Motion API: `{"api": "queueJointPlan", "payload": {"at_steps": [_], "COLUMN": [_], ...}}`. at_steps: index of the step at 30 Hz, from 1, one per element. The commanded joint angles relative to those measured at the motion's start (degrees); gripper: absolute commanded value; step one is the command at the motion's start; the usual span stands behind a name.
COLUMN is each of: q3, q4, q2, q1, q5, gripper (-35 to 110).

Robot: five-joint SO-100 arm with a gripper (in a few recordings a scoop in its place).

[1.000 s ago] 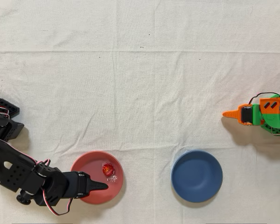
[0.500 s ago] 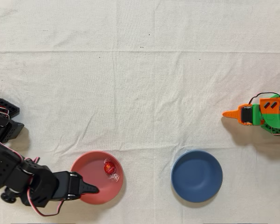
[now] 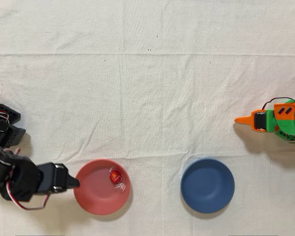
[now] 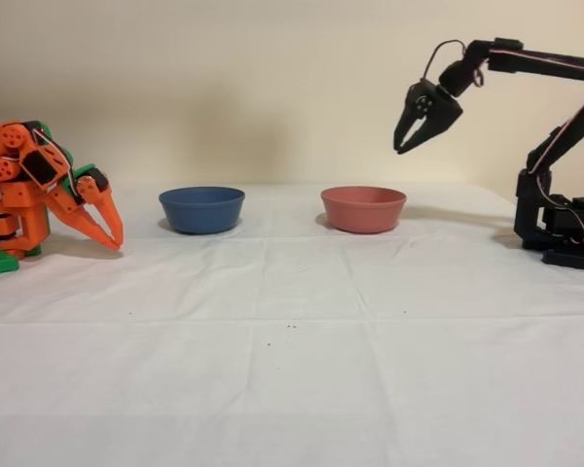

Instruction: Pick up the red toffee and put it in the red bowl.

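The red toffee (image 3: 115, 176) lies inside the red bowl (image 3: 96, 194), near its upper right part in the overhead view. My gripper (image 3: 73, 183) is shut and holds nothing, its tip just outside the bowl's left rim. In the fixed view the gripper (image 4: 405, 144) hangs high above and slightly right of the red bowl (image 4: 363, 210), pointing down. The bowl's wall hides the toffee in that view.
A blue bowl (image 3: 207, 185) stands to the right of the red one in the overhead view and appears as the blue bowl (image 4: 201, 209) on the left in the fixed view. The idle orange arm (image 3: 274, 121) rests at the right edge. White cloth covers the table.
My gripper has drawn back leftward from over the red bowl to just outside its left rim. The toffee stays in the bowl.
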Motion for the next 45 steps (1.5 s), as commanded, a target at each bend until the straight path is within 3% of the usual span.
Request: {"api": "queueJointPlan", "payload": {"at_steps": [1, 13, 21, 37, 43, 45], "q3": [2.3, 22.6, 31.5, 47.8, 56.8, 58.8], "q4": [2.8, 8.0, 9.7, -6.9, -20.6, -22.4], "q2": [9.4, 36.0, 47.5, 53.6, 53.6, 53.6], "q1": [-2.8, -17.9, -22.5, -25.1, -25.8, -26.7], "q5": [1.7, 4.8, 4.7, 3.7, 9.8, 15.9], "gripper": [1, 1, 1, 1, 1, 1]}}
